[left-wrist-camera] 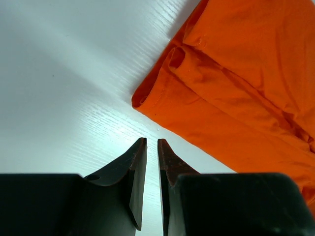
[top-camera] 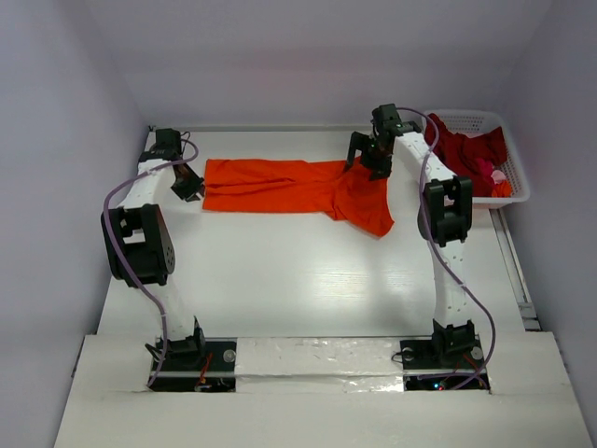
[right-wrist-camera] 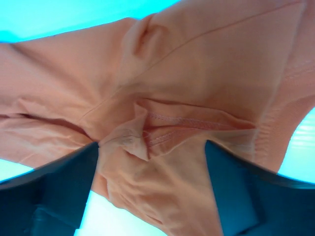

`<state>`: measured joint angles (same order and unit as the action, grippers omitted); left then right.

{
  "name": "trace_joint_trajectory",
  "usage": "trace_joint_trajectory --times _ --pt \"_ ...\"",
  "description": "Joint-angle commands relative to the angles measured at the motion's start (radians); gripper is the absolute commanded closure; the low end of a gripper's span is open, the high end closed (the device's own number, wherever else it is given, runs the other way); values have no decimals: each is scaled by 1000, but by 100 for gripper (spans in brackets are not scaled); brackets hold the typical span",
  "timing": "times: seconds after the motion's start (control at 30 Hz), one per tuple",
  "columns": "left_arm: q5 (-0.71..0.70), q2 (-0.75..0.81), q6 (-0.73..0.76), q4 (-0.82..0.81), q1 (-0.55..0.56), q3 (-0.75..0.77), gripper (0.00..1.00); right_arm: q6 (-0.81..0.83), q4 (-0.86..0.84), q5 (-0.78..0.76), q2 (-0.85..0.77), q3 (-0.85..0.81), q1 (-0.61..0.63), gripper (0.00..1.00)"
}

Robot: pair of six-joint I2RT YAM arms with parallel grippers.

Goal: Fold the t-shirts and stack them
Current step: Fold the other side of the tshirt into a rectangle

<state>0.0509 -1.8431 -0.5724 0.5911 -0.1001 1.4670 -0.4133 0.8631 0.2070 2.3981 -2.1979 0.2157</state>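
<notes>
Top view: bright, even light from above. The white tabletop (top-camera: 308,271) has only faint, soft shadows.
Left wrist view: a shiny white patch of glare sits on the tabletop (left-wrist-camera: 74,98), near the middle of the picture. The orange t-shirt (left-wrist-camera: 246,98) is sharp, with dark shadow inside its folds.
Right wrist view: the colours look wrong. The tabletop (right-wrist-camera: 49,19) looks bright blue-green and the orange t-shirt (right-wrist-camera: 197,73) looks pale pink.
Blur: the right wrist view is soft and fuzzy, most of all along its bottom edge.

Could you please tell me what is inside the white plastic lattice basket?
The white plastic lattice basket holds a crumpled dark red cloth t-shirt, with pink cloth and orange cloth showing beside it. Whatever lies beneath them is covered.
</notes>
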Motion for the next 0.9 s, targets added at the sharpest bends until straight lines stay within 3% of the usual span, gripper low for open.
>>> trace_joint_trajectory --times 0.0,0.33,0.47,0.5,0.87 --pt "13 48 14 -7 -6 -22 87 19 -16 63 -20 -17 5 0" --pt "49 2 -32 -48 88 -10 87 1 -114 54 -276 254 46 0" --pt "56 -30 -46 -70 97 -8 93 2 -142 48 -338 343 68 7" --pt "56 -33 -47 -73 97 -1 99 2 -147 46 -346 374 68 8" --pt "-2 -134 -46 -97 97 42 100 1 -176 52 -409 455 68 6"
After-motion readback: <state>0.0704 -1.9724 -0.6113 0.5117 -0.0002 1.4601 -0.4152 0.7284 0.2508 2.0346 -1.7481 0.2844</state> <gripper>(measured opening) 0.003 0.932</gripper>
